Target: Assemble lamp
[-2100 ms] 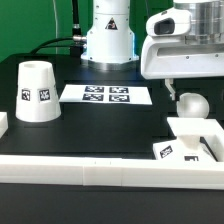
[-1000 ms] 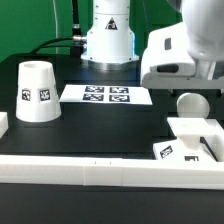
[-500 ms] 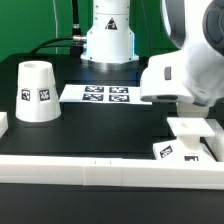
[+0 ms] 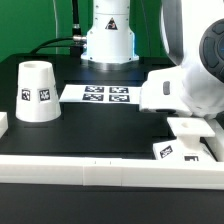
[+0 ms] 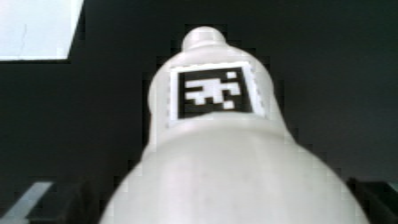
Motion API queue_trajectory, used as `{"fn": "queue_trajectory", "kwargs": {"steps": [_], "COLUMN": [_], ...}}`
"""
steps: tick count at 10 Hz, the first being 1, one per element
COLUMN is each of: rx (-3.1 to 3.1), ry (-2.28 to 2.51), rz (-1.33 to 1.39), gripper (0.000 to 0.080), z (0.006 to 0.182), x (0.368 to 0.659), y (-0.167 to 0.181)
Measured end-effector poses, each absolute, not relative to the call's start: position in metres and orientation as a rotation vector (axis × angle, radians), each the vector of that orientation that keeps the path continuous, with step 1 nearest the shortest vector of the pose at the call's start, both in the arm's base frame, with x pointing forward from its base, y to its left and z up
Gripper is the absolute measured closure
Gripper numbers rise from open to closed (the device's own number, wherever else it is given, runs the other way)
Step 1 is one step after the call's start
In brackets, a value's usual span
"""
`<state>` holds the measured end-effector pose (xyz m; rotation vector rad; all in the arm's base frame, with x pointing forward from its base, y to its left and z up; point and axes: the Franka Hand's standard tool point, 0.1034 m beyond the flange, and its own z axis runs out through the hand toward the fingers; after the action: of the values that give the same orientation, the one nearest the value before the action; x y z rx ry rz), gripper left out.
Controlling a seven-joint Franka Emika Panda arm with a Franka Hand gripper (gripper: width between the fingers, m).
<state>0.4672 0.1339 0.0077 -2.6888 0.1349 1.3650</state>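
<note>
The white bulb (image 5: 222,150) fills the wrist view, lying with its tagged neck pointing away and its round head between my jaws. My gripper (image 4: 186,100) has come down over the bulb at the exterior view's right, just behind the square sloped base (image 4: 195,133), and its body hides the bulb there. The fingers (image 5: 50,203) show only as dark edges either side of the bulb head, apart from it, so the gripper is open around it. The tapered shade (image 4: 36,92) stands at the exterior view's left.
The marker board (image 4: 107,95) lies at the back middle, in front of the arm's white pedestal (image 4: 108,40). A long white rail (image 4: 100,170) runs along the front edge, with a short rail piece (image 4: 3,122) at the left.
My gripper has come down and toward the front at the right, over the bulb. The bulb, in sight a second ago, is now hidden behind the hand.
</note>
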Motion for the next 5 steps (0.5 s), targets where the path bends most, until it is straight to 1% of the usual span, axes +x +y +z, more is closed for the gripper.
{"fn": "queue_trajectory", "kwargs": {"steps": [2, 3, 4, 5], "rx": [-2.698, -2.698, -2.696, -2.695], "ry": [0.133, 0.133, 0.130, 0.126], "rz": [1.347, 1.347, 1.344, 1.342], "gripper": [0.0100, 0.0148, 0.0148, 0.0223], "z": [0.0054, 0.0052, 0.0054, 0.0054], "x": [0.4682, 0.4684, 0.4692, 0.4692], "y": [0.1362, 0.1357, 0.1345, 0.1343]}}
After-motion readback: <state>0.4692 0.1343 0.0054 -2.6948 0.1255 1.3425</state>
